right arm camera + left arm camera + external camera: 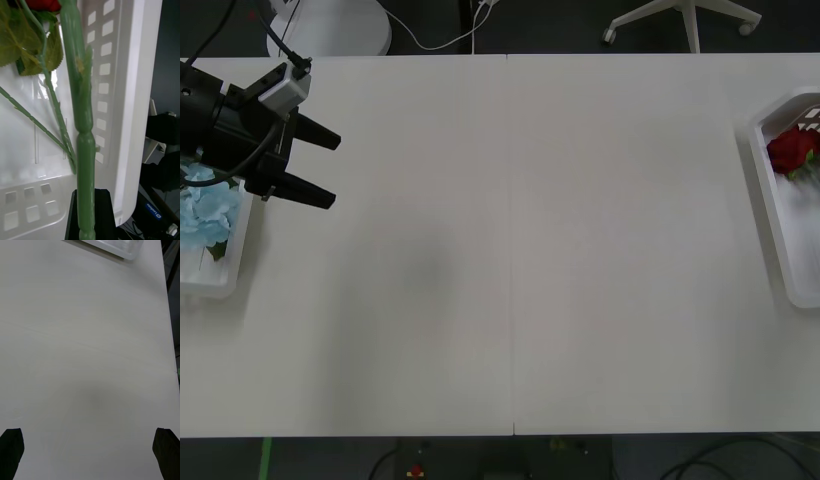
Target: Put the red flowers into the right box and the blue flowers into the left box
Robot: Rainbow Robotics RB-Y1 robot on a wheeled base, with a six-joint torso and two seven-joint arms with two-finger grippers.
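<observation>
My left gripper [323, 168] hovers open over the table's far left, just right of the left box [225, 285]. The pale blue flowers [202, 210] lie in that box. In the left wrist view its black fingertips [11, 448] stand wide apart over bare table. At the table's right edge sits the right box [772, 215] with a red flower [792, 150] in it. In the right wrist view my right gripper [92, 197] is shut on a thick green stem of a red flower [84, 131] above the right box [123, 112]. A red bloom [43, 3] and thinner stems lie inside.
The white table [510, 260] stretches between the two boxes, with a seam down its middle. A chair base [685, 18] and a white stand [330, 25] are beyond the far edge. The right box's corner [116, 247] shows far off in the left wrist view.
</observation>
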